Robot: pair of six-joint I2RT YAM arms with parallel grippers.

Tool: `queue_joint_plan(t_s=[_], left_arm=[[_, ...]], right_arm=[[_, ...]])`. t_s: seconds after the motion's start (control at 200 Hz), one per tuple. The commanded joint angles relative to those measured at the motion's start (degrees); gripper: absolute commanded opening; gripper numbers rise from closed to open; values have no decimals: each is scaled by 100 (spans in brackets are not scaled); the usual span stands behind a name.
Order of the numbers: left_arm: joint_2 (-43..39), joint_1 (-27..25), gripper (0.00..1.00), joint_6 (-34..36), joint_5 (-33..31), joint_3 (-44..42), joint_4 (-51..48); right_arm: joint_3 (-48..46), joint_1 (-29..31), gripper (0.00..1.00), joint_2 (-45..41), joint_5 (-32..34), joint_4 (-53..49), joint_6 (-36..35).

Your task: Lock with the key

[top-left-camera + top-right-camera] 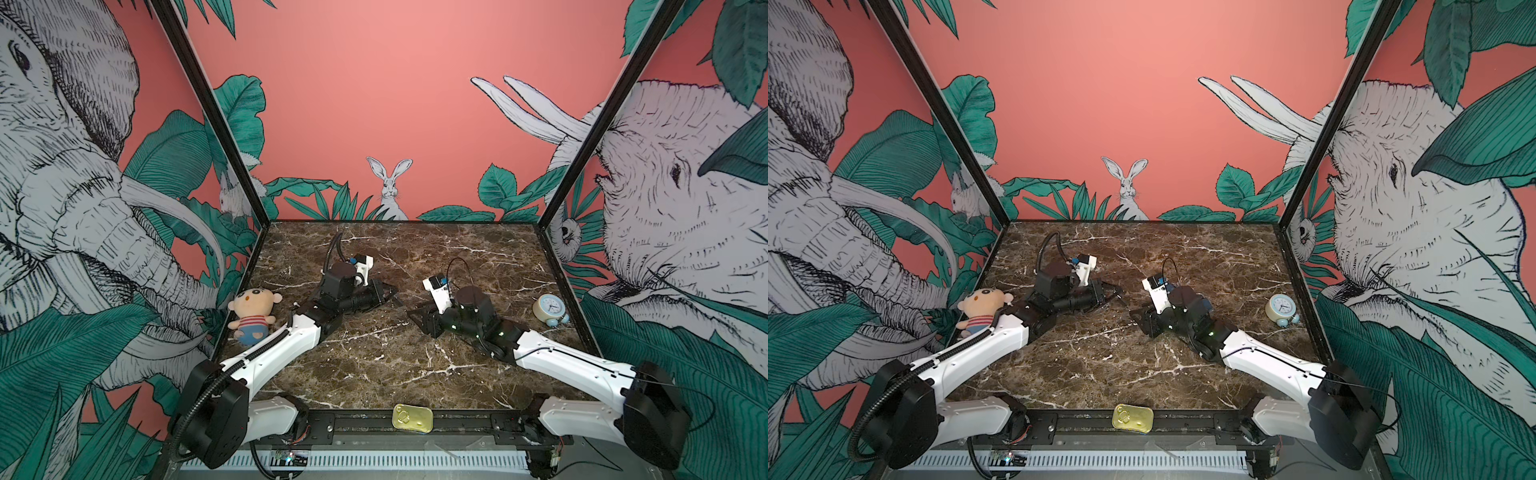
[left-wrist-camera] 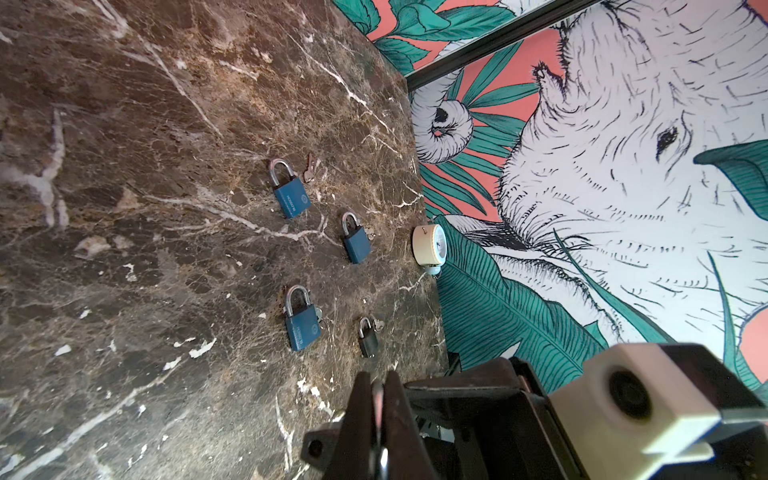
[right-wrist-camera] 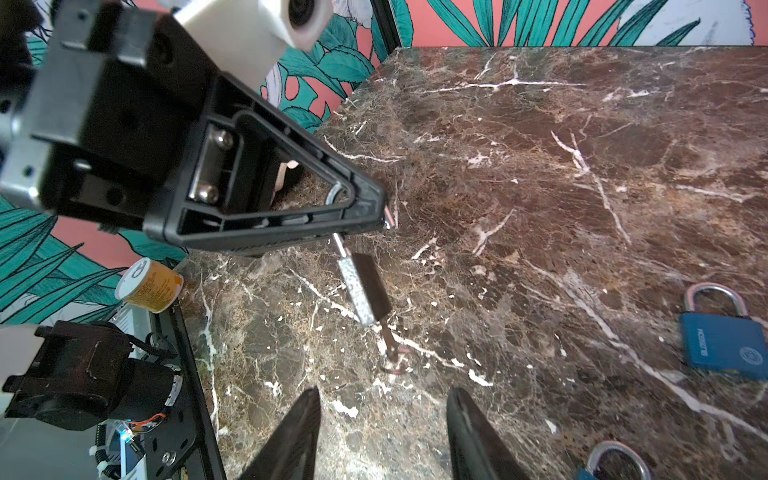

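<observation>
Marble table, centre: left gripper clamped on the shackle, holding dark padlock. Right gripper half-spread, empty, facing key seated in keyway. Likely step: grab key. Next: close squarely on its head, then turn.

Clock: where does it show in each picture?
Top view: clock at the right edge of the table.
Top view: clock, same place.
Left wrist: clock at the table's edge, beside the elephant wall.
Right wrist: not in it.
Shared landmark: the marble table.
</observation>
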Motion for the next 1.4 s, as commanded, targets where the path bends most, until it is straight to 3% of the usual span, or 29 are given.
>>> queue_joint_plan(t_s=[0.0, 0.895, 1.17, 1.395], left_arm=[[-197, -20, 0, -179, -14, 296, 67], [-114, -73, 0, -235, 126, 452, 174], [-157, -73, 0, -241, 117, 336, 188], [-122, -73, 0, -217, 117, 324, 167]], right_arm=[[197, -27, 48, 168, -209, 630, -145], [885, -18, 21, 865, -298, 468, -436], [947, -21, 34, 834, -311, 457, -432], [973, -18, 34, 809, -302, 431, -452]])
